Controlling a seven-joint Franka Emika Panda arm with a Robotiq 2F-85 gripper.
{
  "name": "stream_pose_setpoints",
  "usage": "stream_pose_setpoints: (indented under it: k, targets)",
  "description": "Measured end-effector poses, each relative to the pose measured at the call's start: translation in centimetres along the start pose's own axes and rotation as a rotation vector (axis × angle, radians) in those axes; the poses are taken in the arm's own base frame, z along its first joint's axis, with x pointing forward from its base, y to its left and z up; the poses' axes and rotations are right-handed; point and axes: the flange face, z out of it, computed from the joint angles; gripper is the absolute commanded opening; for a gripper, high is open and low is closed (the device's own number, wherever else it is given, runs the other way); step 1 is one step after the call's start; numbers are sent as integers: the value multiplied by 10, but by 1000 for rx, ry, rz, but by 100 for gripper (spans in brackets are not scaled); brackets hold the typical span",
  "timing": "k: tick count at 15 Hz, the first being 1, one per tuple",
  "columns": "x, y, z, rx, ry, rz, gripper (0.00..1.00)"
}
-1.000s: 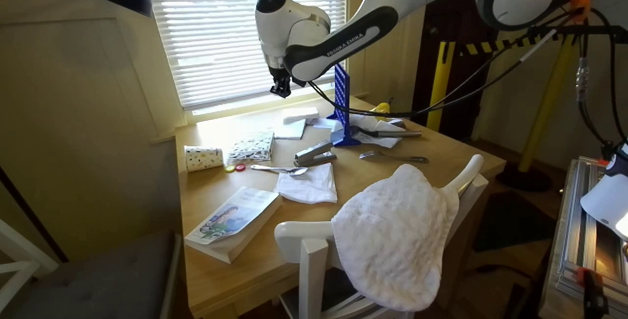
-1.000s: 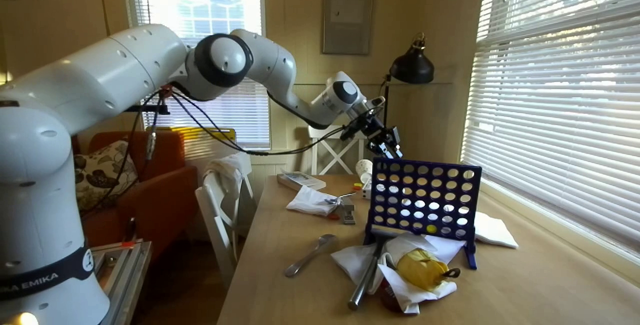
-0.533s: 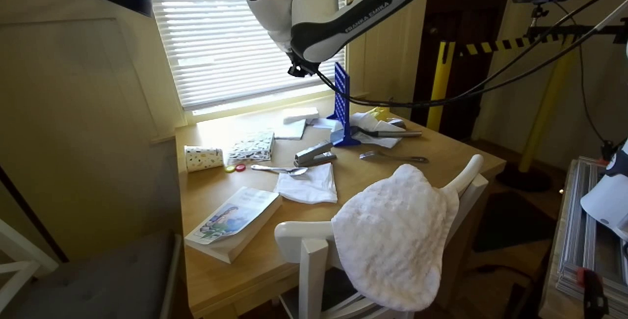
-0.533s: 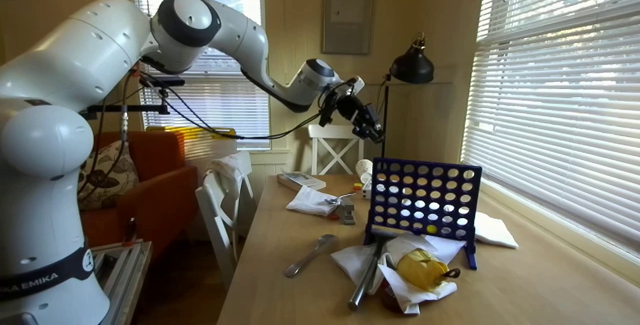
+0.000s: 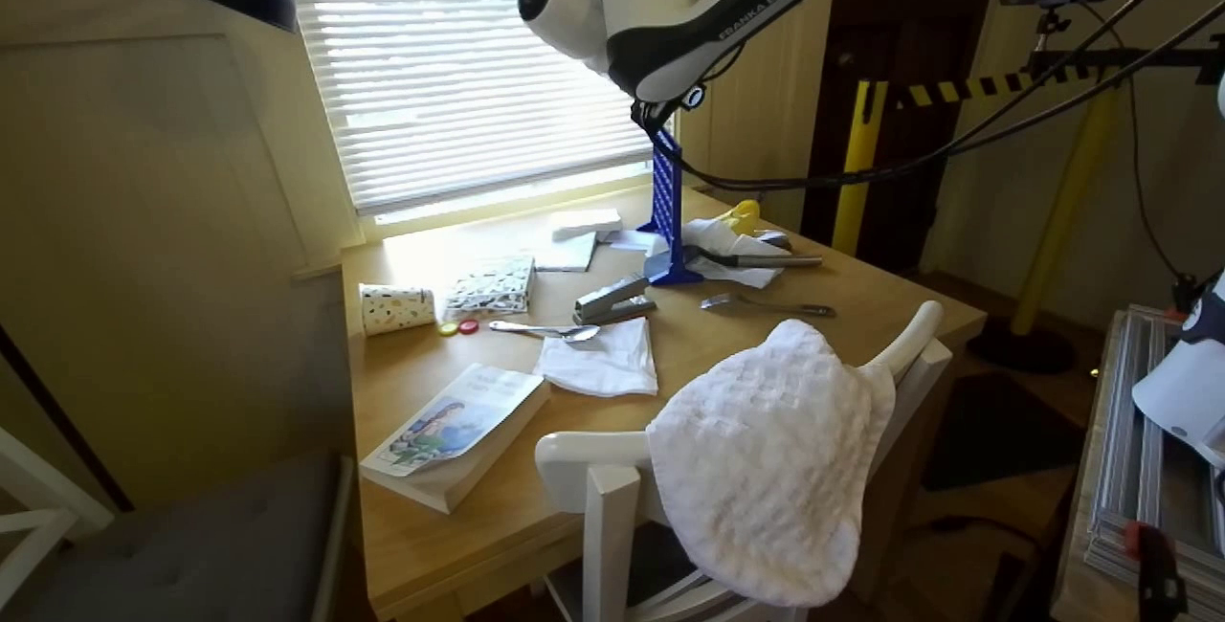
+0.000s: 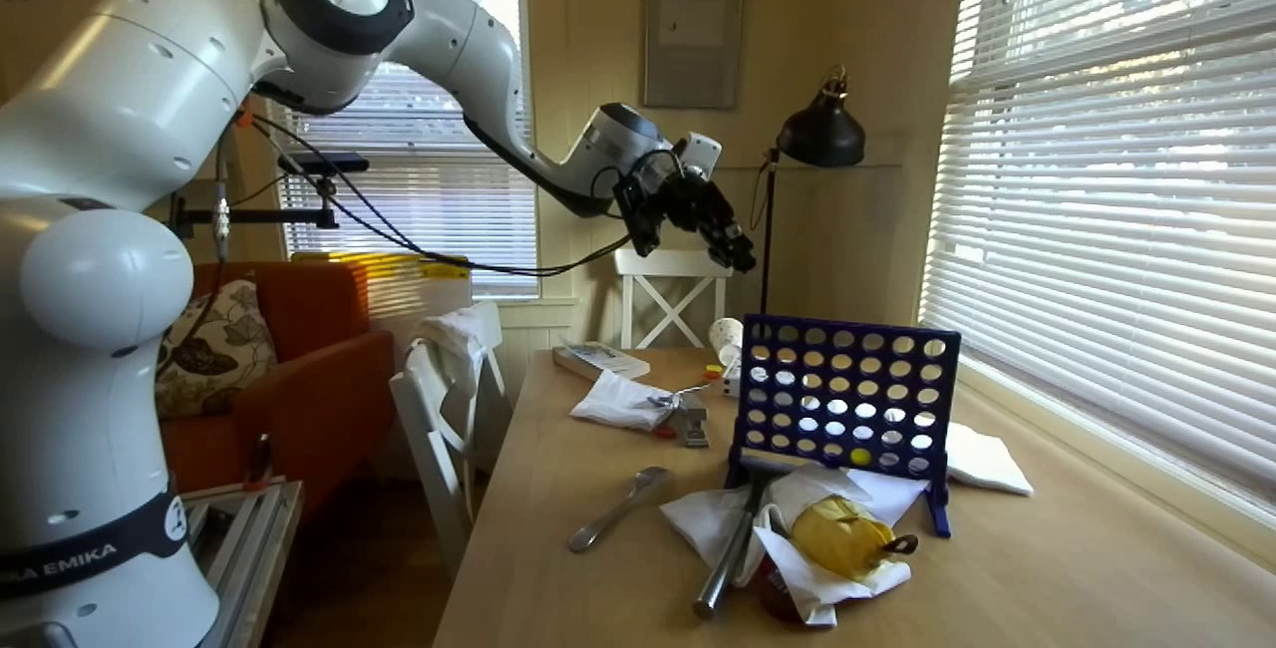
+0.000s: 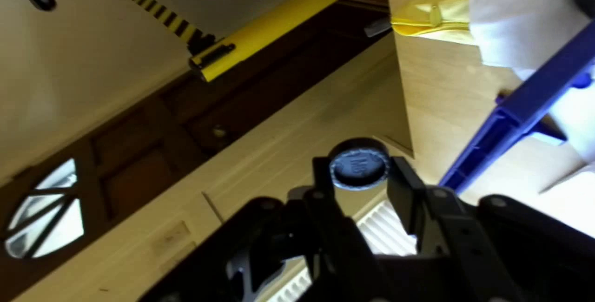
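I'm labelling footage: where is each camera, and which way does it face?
An exterior view: above and behind the draped chair, facing across the table toward window blinds; parts of the arm and base show.
An exterior view: beside the base at the table's end, facing along it past the blue rack toward a lamp; most of the arm shows.
Wrist view: behind the pincer, looking past its fingers and the disc they hold toward a yellow post.
Both exterior views share the chair; all three, the table and rack.
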Motion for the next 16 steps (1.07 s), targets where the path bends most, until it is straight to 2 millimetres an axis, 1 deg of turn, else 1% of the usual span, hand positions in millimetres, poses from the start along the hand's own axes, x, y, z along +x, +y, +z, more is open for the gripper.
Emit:
stream_pose_setpoints:
  k: [2, 5, 6, 9, 10, 13, 14, 16]
  targets:
    - [2, 10, 18, -76, -30, 95, 10]
    - [0, 18, 49, -201, -75, 212, 10]
    - [1, 16, 56, -209, -81, 228, 35]
    - [3, 6, 70, -163, -91, 222, 35]
    - [3, 6, 71, -161, -92, 222, 10]
    - [2, 2, 68, -151, -90, 217, 10]
    - [4, 3, 68, -161, -79, 241, 10]
    - [15, 5, 69, -210, -45, 314, 10]
